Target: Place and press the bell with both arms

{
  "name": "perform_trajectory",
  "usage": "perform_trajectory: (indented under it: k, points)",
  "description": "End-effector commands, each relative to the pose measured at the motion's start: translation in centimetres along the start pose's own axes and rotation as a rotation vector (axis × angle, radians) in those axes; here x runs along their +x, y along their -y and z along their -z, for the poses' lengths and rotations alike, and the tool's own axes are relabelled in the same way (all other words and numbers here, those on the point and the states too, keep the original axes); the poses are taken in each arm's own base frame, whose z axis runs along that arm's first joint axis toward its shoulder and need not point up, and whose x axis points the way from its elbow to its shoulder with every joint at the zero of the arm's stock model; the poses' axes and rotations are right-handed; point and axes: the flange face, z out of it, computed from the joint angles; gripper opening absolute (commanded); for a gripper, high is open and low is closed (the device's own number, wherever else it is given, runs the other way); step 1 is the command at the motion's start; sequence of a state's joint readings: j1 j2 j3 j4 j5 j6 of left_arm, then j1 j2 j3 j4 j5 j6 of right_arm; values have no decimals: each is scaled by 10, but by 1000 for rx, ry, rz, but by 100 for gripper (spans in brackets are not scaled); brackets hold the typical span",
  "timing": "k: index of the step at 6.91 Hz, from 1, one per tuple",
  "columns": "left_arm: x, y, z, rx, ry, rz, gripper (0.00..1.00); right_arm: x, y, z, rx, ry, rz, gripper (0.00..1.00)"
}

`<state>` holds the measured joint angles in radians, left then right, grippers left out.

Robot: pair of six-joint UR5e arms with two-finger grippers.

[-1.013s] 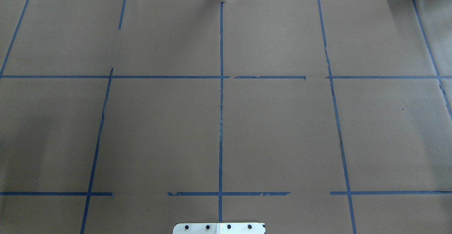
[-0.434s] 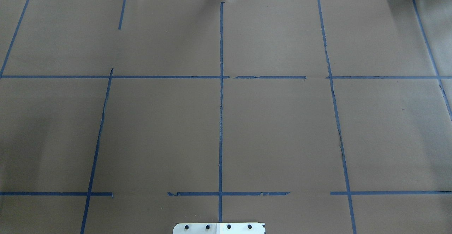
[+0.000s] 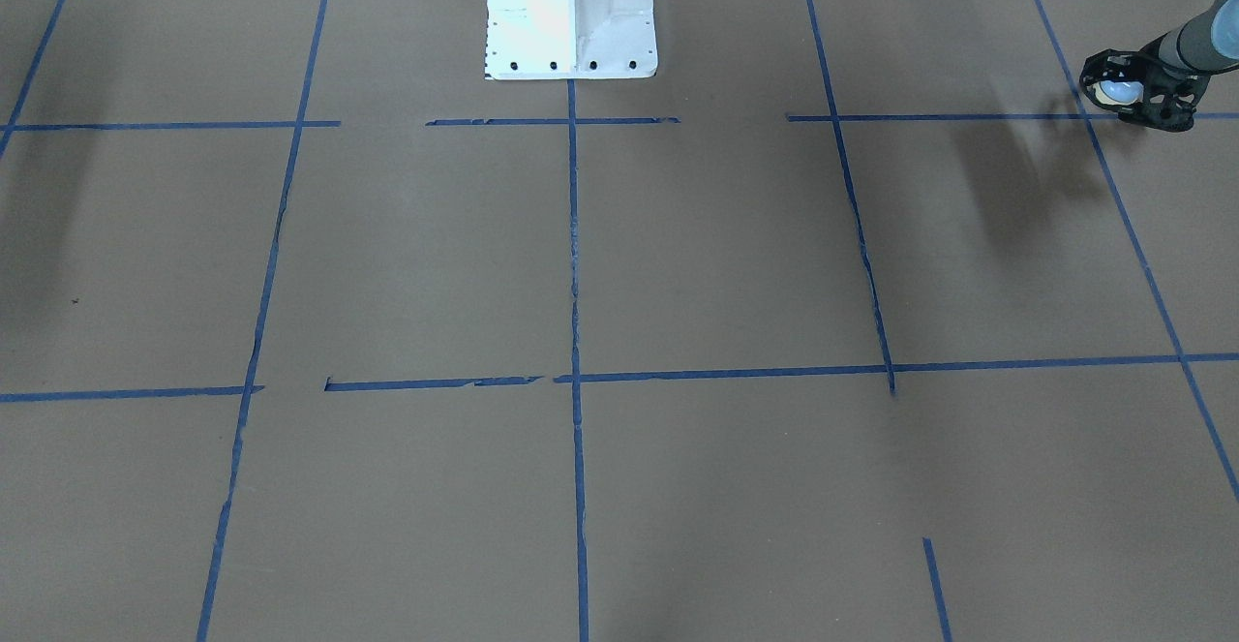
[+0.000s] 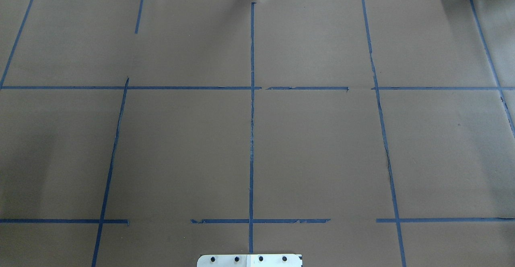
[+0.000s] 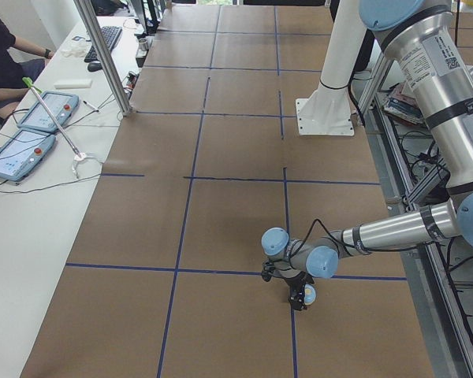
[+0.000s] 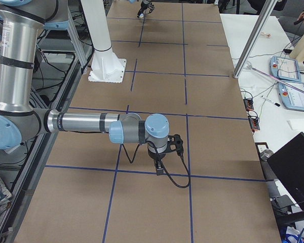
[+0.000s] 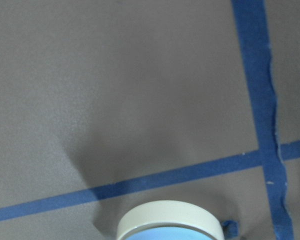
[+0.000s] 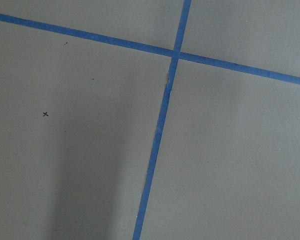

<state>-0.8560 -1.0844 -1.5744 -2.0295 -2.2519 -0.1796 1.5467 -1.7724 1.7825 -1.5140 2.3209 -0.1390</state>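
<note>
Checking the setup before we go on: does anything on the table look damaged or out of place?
Only the blue tape looks worn: the line right of centre in the overhead view is torn and wavy, and some cross lines have ragged gaps. The bell sits on the table at the open left tool; nothing spilled.

left arm and right arm: silver tubes, grey joints, light-blue caps.

Matt brown paper, smooth plastic bell
</note>
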Motion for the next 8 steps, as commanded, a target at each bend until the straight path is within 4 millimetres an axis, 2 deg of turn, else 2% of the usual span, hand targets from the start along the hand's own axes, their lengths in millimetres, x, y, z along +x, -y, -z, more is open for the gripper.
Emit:
perform_trajectory:
  k: [1,2,3,4,5,6,8]
  points:
    - [-1,-2,-2,-6,1,3,100,-1,1,0,1,0,-4,100]
    - [0,-2,-2,-6,1,-3,100,-1,2,1,4,1,-8,100]
    - [0,-2,-2,-5,1,-5,77,-1,2,1,4,1,-9,100]
    - [-1,-3,-2,-7,5,-3,49,-3,3,4,8,0,-7,100]
    - [-1,-3,-2,-4,6,-5,29,-6,4,7,15,1,-4,100]
    - [3,-1,2,4,4,-13,22,-7,4,9,17,1,-7,100]
    - [17,-2,20,37,0,-38,18,-8,4,9,18,2,-15,100]
